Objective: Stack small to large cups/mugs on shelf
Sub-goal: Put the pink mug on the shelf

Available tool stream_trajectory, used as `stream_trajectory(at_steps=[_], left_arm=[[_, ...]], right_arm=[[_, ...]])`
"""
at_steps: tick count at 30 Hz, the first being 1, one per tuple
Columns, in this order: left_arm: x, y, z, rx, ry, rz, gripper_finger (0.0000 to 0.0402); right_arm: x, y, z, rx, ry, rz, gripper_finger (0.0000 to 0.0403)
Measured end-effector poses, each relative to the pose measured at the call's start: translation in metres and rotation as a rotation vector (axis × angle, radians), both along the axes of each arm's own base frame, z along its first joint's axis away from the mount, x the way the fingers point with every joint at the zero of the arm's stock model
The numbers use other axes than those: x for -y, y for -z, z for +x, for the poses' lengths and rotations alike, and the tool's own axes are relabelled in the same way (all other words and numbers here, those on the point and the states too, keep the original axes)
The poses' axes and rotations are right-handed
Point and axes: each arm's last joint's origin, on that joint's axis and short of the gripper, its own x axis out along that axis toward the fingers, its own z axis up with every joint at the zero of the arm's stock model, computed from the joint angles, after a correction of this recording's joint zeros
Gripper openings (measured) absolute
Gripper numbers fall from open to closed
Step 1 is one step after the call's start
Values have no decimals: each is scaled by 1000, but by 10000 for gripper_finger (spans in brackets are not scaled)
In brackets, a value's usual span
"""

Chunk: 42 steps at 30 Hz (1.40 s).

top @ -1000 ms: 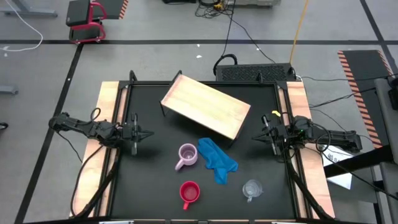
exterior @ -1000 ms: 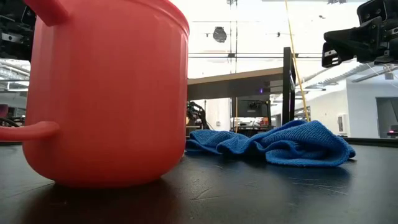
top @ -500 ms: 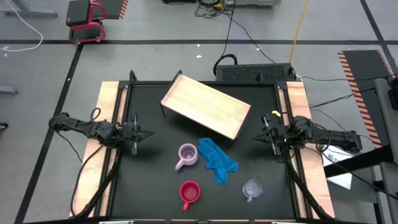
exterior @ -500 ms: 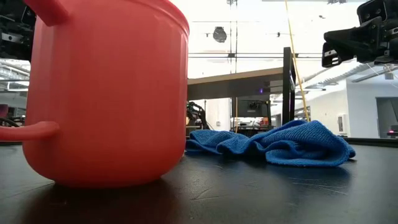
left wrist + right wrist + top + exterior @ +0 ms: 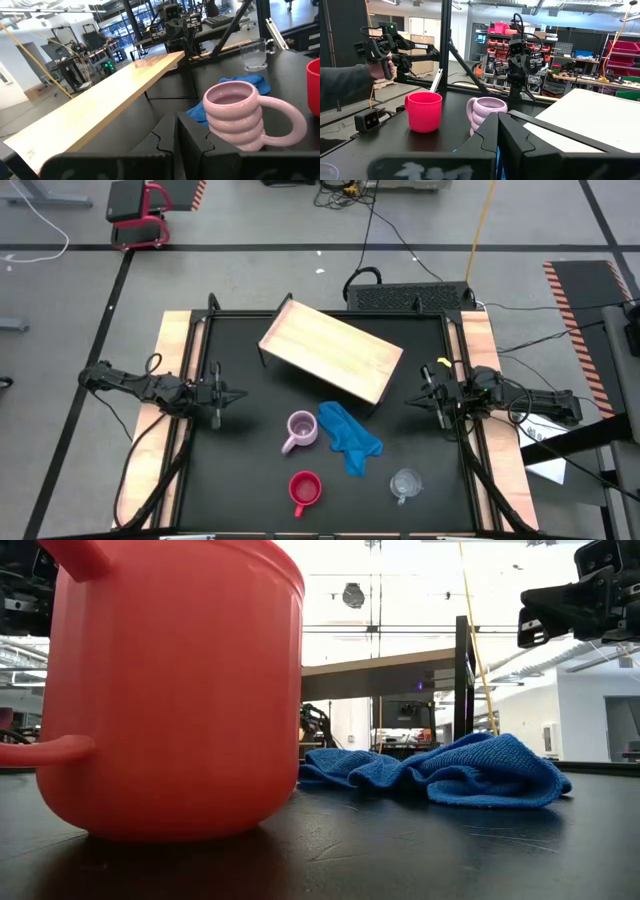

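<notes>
The wooden shelf stands skewed on its short legs at the table's far middle. The lilac-pink mug stands upright on its base near the centre. The red mug stands nearer the near edge, and the clear cup is to its right. All three also show in the wrist views: lilac mug, red mug, clear cup. My left gripper hovers shut at the left side. My right gripper hovers shut at the right side. Neither touches anything.
A crumpled blue cloth lies between the lilac mug and the shelf's near right corner. Wooden side boards flank the black tabletop. Beyond the table, a person's sleeve and hand hold a black device.
</notes>
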Motion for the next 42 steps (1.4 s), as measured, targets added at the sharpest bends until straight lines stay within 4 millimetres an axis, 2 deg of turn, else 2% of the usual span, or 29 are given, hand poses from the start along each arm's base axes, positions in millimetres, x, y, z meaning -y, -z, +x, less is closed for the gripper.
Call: stream_trajectory(at_steps=[10,15,23,27,34,42], left_arm=[[0,-2,0,16,4,-11,21],[-2,-7,0,75,-64,-36,21],[4,-20,-1,197,149,-114,21],[6,-20,-1,198,225,-153,9],[6,-13,0,119,226,-178,2],[7,-13,-1,120,239,-194,1]], right_arm=[[0,0,0,-21,-8,89,0],[0,0,0,-22,-8,89,0],[0,0,0,-20,-8,83,0],[0,0,0,-20,-7,82,0],[0,0,0,-22,-8,82,0],[0,0,0,-21,-8,82,0]])
